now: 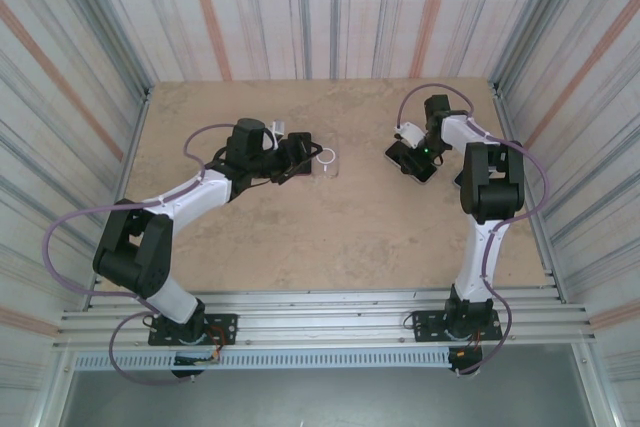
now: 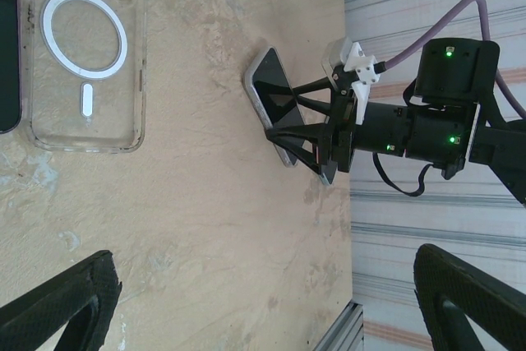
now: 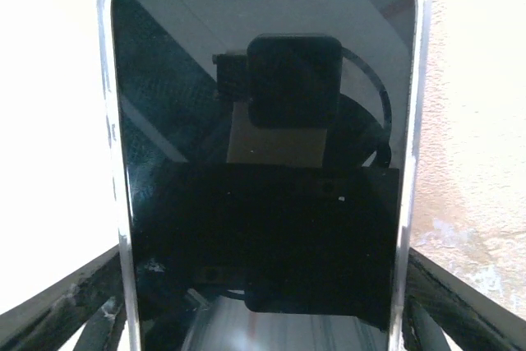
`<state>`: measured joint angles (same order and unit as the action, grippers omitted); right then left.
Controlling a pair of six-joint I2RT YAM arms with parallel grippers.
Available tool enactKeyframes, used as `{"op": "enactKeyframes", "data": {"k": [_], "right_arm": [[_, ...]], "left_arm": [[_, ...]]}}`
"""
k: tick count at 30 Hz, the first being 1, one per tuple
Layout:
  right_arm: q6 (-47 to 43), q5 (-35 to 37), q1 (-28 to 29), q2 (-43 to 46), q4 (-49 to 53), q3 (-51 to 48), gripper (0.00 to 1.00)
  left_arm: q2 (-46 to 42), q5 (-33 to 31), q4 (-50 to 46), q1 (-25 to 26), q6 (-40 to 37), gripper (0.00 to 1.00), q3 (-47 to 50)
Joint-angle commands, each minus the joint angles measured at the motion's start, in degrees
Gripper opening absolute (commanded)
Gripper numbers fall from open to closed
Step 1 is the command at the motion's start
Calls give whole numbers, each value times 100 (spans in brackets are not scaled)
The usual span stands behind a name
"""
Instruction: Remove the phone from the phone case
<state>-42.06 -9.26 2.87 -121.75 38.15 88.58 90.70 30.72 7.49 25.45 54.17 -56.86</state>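
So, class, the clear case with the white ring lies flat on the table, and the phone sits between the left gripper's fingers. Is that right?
Not quite. The phone sits between the fingers of the right gripper, not the left one's; the left wrist view shows this. The clear case with the white ring does lie flat on the table.

The table (image 1: 330, 237) is a tan, stone-patterned slab with faint pale scuffs. A clear case (image 1: 328, 158) with a white ring on its back lies flat on it, towards the far edge and a little left of the middle. The phone (image 2: 269, 84) is well apart from it, near the far right corner, dark screen up and tilted; I cannot tell whether its lower end touches the table.
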Motion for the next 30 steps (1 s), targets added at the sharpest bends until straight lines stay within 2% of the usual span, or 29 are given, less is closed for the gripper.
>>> {"op": "enactKeyframes", "data": {"k": [1, 9, 21, 30], "right_arm": [[-96, 337, -13, -530, 501, -180, 70], [192, 12, 24, -192, 274, -164, 55], [785, -845, -73, 618, -101, -394, 48], [1378, -1667, -95, 1390, -724, -946, 48]], "left_arm": [[18, 132, 95, -32, -140, 96, -123], [63, 128, 108, -5, -112, 95, -194], [280, -58, 227, 186, -92, 94, -435], [620, -585, 400, 465, 14, 91, -728]]}}
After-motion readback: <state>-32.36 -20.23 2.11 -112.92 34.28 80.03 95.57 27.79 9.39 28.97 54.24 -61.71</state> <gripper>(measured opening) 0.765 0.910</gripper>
